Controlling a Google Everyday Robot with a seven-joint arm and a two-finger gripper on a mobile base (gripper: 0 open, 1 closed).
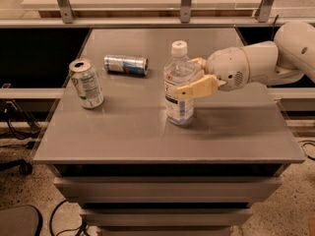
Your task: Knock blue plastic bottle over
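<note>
The blue plastic bottle (pixel 178 82) is clear with a white cap and a blue-and-white label. It stands upright near the middle of the grey table (pixel 147 136). My gripper (pixel 188 76) reaches in from the right at the bottle's mid-height and is nearly closed. One tan finger (pixel 197 88) lies across the bottle's front right side. The other finger (pixel 198 62) shows just behind the bottle. The fingers touch the bottle's right side. The white arm (pixel 256 63) stretches off to the right.
A green-white soda can (pixel 87 83) stands upright at the table's left. A slim silver-blue can (pixel 126 65) lies on its side behind it. A railing and a shelf run along the back. Cables lie on the floor at the left.
</note>
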